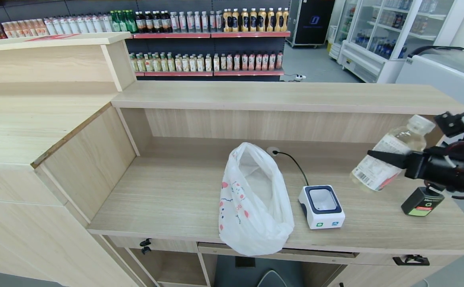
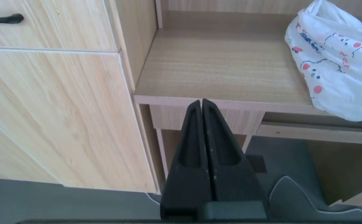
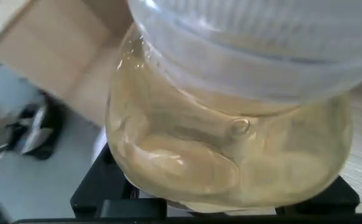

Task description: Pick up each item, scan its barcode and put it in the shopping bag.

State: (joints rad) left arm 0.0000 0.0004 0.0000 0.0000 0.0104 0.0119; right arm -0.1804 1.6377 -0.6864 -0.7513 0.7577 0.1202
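Head view: the right claw [image 1: 384,159] is clamped on a tilted clear bottle [image 1: 401,139] above the tabletop's [image 1: 168,199] right end. The shopping bag [image 1: 251,199] sits at the front edge, with the scanner [image 1: 322,206] just beside it.

Left wrist view: the left claw [image 2: 201,109] has its fingers pressed together and holds nothing, below the tabletop's [image 2: 218,62] front edge.

Right wrist view: black fingers [image 3: 97,190] grip the bottle [image 3: 231,137].

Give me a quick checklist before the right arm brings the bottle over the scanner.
1. Grip of the right gripper on the bottle: ok.
2. Barcode over the scanner: not ok, the bottle hangs tilted off to the scanner's right.
3. Window of the scanner uncovered: ok.
4. Mouth of the shopping bag open: ok.
5. Idle left gripper shut, low by the counter, away from the bag: ok.
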